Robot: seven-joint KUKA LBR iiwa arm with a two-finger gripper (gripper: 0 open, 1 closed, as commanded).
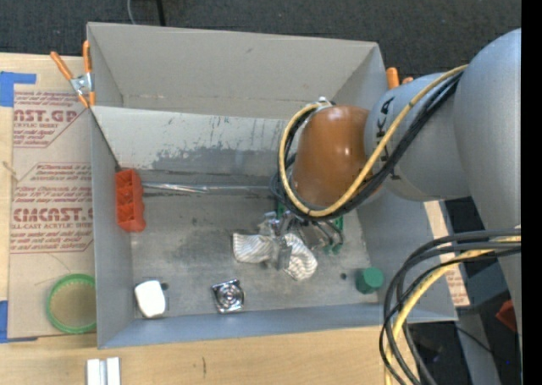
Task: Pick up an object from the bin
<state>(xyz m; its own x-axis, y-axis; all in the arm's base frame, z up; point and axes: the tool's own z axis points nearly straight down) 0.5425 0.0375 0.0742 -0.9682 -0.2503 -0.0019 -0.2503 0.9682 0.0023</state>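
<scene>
**A:** What takes up the most room?

**B:** The grey arm (474, 121), reaching in from the right. Yellow and black cables loop round its brown-orange wrist cover (330, 155). Below it is the grey metal bin (229, 62).

**A:** And the gripper?

**B:** The gripper (284, 235) is low in the bin's right half, directly over a crumpled white cloth (250, 248) with a dark pattern. The cloth lies on the floor just right of centre, towards the near wall. I cannot tell whether the gripper is apart, together or clamped on the cloth, because the wrist cover hides too much of it.

**A:** What else is in there?

**B:** A red block (129, 200) stands against the left wall, well apart from the cloth. A white lump (150, 299) sits in the near left corner. A shiny metal piece (228, 294) lies by the near wall, left of the cloth. A small green knob (368, 280) is near the right wall.
</scene>
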